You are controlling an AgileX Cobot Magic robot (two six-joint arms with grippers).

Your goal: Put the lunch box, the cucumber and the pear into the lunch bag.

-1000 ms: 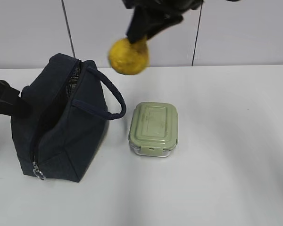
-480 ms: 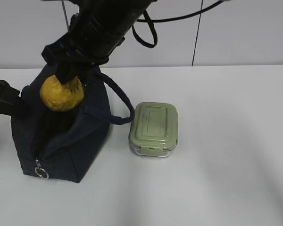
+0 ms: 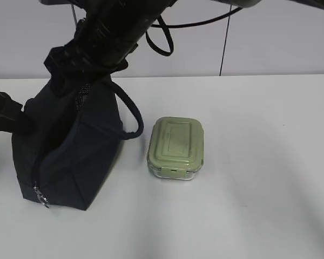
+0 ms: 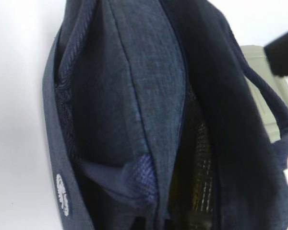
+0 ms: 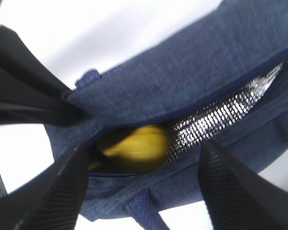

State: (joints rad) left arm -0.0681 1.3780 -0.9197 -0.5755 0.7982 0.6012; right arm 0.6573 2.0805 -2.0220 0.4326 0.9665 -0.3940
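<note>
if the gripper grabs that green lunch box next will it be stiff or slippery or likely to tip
The lunch box looks rigid: moulded lid on a clear hard base, so it probably won't flex. The clear walls may be slick, and heavy for their size if glass. It sits low and flat on the table, so tipping seems unlikely.

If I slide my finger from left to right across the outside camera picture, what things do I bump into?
Lunch bag → lunch box → bare white table.
</note>
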